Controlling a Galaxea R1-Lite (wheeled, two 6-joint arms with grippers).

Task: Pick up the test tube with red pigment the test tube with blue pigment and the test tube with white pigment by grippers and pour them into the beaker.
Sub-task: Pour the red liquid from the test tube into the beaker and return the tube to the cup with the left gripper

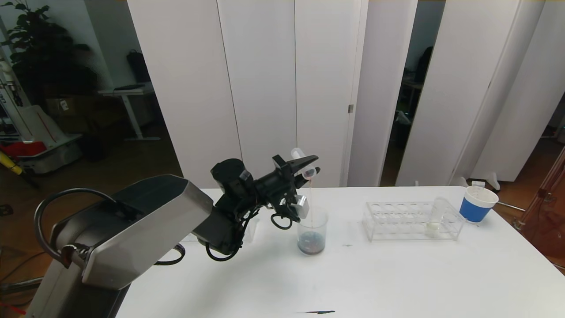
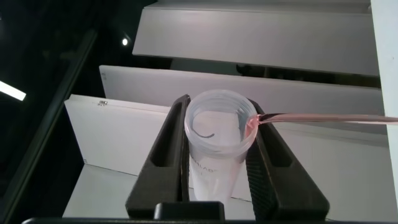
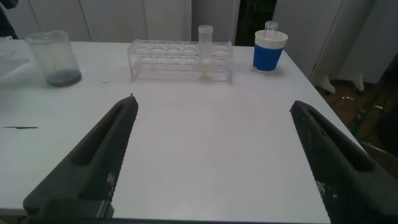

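Observation:
My left gripper (image 1: 309,164) is shut on a clear test tube (image 1: 301,160), tilted mouth-down above the beaker (image 1: 312,236). A thin red stream (image 1: 310,198) runs from the tube's mouth into the beaker, which holds dark bluish liquid at its bottom. In the left wrist view the tube (image 2: 217,143) sits between both fingers (image 2: 161,155), and the red stream (image 2: 323,117) leaves its rim. The test tube with white pigment (image 1: 437,216) stands in the clear rack (image 1: 397,221). No tube with blue liquid shows. My right gripper (image 3: 212,102) is open and empty above the table.
A blue-and-white paper cup (image 1: 476,205) with a clear tube in it stands right of the rack. In the right wrist view the beaker (image 3: 56,59), rack (image 3: 168,59), white tube (image 3: 205,50) and cup (image 3: 269,50) line the far side. A dark mark (image 1: 320,312) lies near the table's front edge.

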